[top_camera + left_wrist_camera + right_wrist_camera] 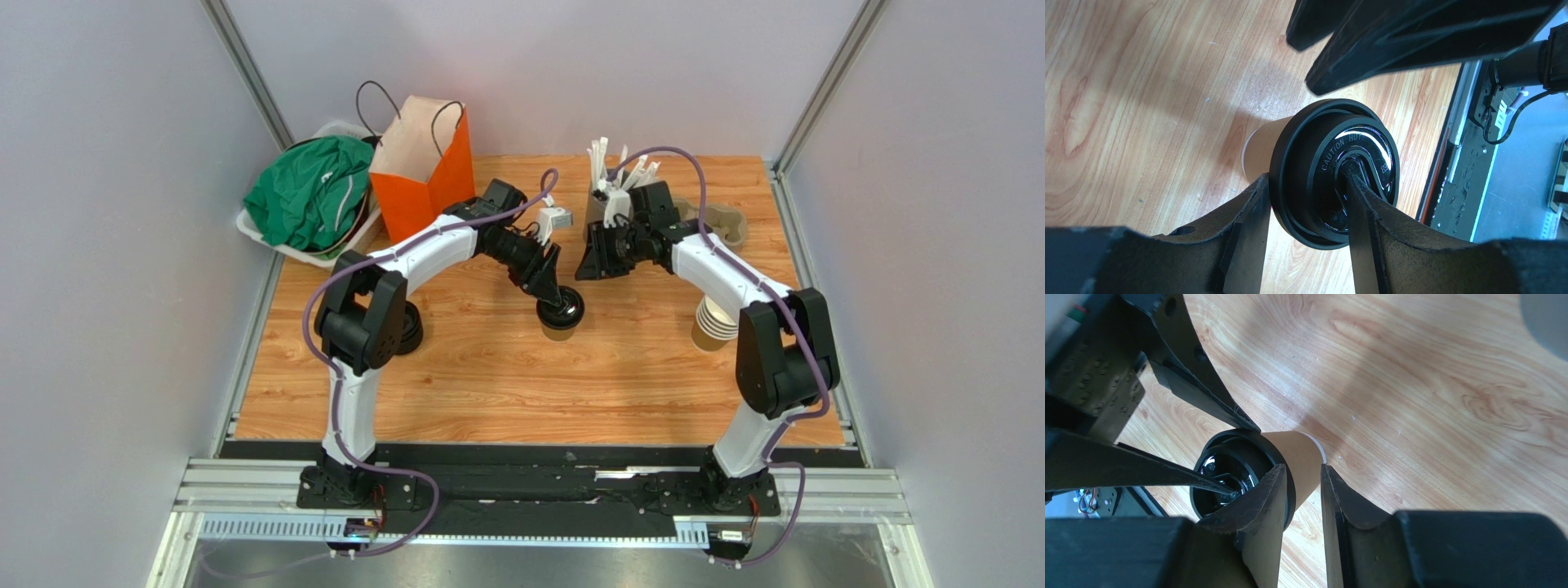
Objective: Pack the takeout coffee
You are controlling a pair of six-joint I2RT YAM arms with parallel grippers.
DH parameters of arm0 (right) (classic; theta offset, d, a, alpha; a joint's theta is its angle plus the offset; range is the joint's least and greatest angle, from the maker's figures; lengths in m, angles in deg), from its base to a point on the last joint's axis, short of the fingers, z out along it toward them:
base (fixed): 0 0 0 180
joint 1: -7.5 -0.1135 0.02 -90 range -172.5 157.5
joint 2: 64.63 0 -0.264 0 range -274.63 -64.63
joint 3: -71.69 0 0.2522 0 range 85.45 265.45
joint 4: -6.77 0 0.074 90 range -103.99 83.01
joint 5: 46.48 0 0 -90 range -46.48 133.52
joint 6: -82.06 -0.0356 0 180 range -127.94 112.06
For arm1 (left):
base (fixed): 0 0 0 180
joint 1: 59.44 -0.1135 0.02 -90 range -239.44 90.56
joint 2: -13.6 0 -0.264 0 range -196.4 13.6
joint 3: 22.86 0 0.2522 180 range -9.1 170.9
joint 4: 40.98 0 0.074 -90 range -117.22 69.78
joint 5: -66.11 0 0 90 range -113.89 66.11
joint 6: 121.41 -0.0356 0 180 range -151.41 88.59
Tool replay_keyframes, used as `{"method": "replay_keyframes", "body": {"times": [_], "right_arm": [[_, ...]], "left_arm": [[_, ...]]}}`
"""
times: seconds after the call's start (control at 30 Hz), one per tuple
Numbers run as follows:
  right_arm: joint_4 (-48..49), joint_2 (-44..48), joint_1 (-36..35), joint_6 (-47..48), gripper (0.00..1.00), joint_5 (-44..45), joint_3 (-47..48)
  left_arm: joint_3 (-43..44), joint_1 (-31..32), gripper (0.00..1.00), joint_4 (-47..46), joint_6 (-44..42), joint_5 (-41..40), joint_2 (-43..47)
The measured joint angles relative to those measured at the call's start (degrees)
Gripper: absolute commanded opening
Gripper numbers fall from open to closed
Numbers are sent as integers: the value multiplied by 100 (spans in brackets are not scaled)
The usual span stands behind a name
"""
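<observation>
Our left pincer (1306, 179) clamps the lid (1321, 138) by its rim atop the cup (1261, 146). Our right pincer (1301, 473), near the cup, is slightly parted and holds nothing. We fear one-sided pressing could topple the unbraced cup.

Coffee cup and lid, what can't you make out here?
Whether the lid is sealed on the cup: left wrist view, the lid's rim hides the cup's mouth.
What the cup holds: the lid covers it in every view.
Count of the cup stack: top external view, right arm overlaps it.
</observation>
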Motion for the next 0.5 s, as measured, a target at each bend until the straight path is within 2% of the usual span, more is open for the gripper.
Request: {"method": "replay_keyframes", "body": {"times": [0.5], "right_arm": [[-39,-70,-153,125,31,-42,-192]], "left_arm": [[0,2,54,-7,35,-33,0]]}}
